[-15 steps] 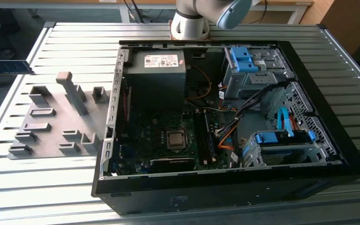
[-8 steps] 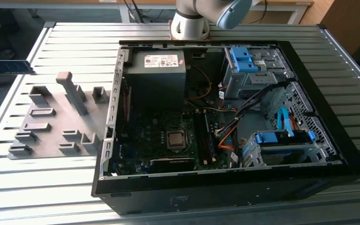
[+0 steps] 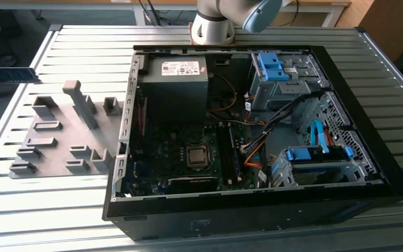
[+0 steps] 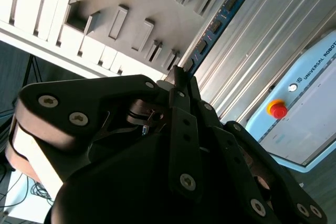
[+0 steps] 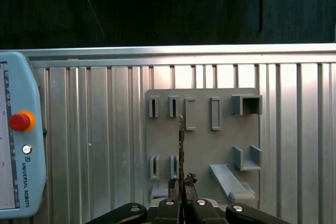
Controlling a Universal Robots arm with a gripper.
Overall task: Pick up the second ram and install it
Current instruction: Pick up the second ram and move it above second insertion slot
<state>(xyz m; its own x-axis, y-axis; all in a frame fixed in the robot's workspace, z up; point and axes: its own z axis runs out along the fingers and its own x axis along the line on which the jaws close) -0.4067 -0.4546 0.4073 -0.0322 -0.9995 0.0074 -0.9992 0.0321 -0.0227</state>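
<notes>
- Gripper [image 5: 181, 184]: the jaws are closed on the second ram [image 5: 181, 150], which runs out from between the fingers and appears edge-on as a thin line in the first wrist view.
- In the second wrist view, the second ram [image 4: 218, 22] shows its blue face and row of black chips. It reaches away from the gripper [image 4: 178, 74], and nothing touches its long edges.
- Holder plate [image 5: 202, 150]: grey, with raised slot blocks. The strip hangs over it, its far tip in line with the row of slots along one plate edge. Its height above the plate cannot be told.
- Table [image 3: 75, 210]: slatted metal. The holder plate [image 3: 63, 135] lies near the table edge on the exterior view's left, just beside the PC case [image 3: 257, 210].
- PC case: open upward, with its walls ringing the motherboard [image 3: 180, 142]. Cables and blue drive bays crowd the side on the exterior view's right.
- Teach pendant [image 5: 16, 171] with red button [image 5: 20, 121]: at a table edge, separated from the plate by a band of bare slats.
</notes>
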